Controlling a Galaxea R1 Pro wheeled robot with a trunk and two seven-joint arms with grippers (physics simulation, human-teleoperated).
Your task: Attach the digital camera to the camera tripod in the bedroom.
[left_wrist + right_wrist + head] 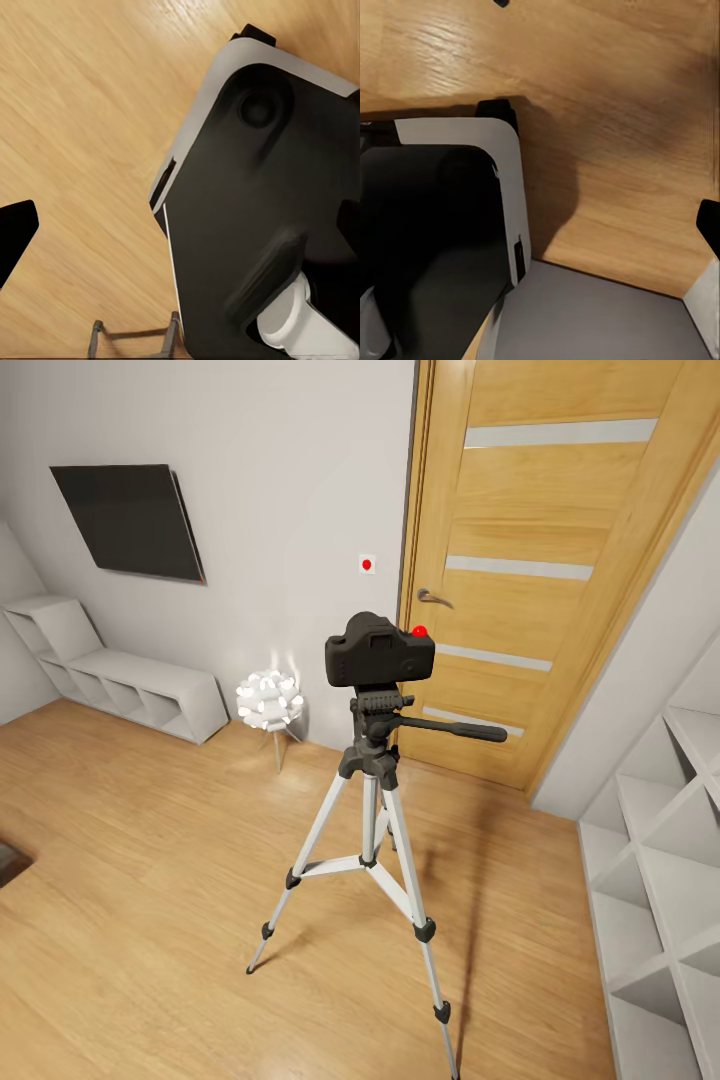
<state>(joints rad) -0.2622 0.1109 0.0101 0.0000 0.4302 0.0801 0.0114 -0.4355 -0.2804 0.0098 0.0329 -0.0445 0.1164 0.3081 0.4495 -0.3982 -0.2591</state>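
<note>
Digital camera [379, 649] sits upright on head of camera tripod [372, 830], red dot facing oak door [540, 560]. Tripod stands on wood floor [150, 880] in front of door, side handle pointing toward it. White spiky lamp [269, 700] beside tripod, by wall. Jaws of both arms: cannot tell state; wrist views show robot base [255, 225] over floor.

Obstacles: camera tripod [372, 830] at centre, white shelves [655, 880] at 4 o'clock, lamp [269, 700] at 10 o'clock. Open wood floor [130, 860] at 8 o'clock.

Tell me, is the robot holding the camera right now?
No. The digital camera sits on top of the camera tripod, with no gripper on it.
</note>
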